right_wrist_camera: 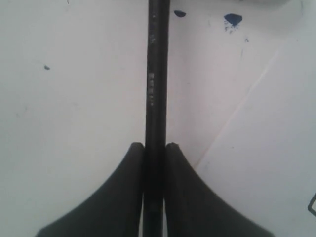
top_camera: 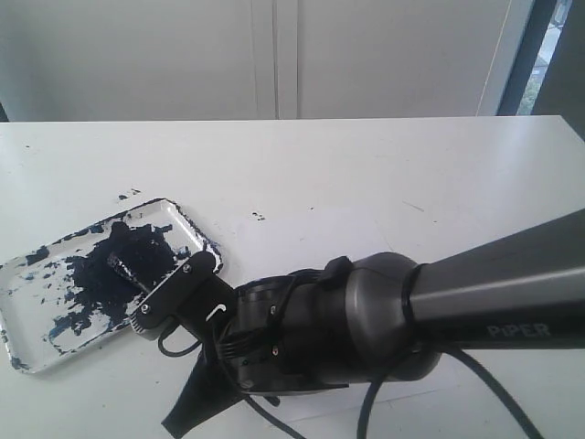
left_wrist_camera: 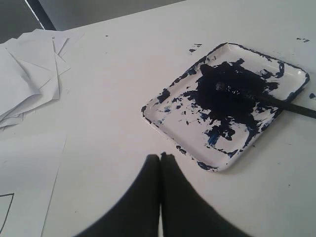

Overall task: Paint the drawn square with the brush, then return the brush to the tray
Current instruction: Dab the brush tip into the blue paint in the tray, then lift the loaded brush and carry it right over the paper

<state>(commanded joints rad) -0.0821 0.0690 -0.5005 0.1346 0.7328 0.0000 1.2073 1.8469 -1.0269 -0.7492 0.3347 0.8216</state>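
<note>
Right tool [right_wrist_camera: 154, 146] gripped the brush [right_wrist_camera: 157, 74] handle; its long axis ran toward ten o'clock, bristles resting in paint on the tray [top_camera: 27, 311]. Left tool [left_wrist_camera: 159, 157] hung closed, empty, nearby.

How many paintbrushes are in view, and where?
1. The brush has its tip in the paint on the tray; fingers of the right gripper clamp its handle. The arm hides some table, so another may be hidden.

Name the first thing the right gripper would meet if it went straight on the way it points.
Probably the table top: the right gripper, shut on the brush, points mostly down toward it, though depth is unclear.
</note>
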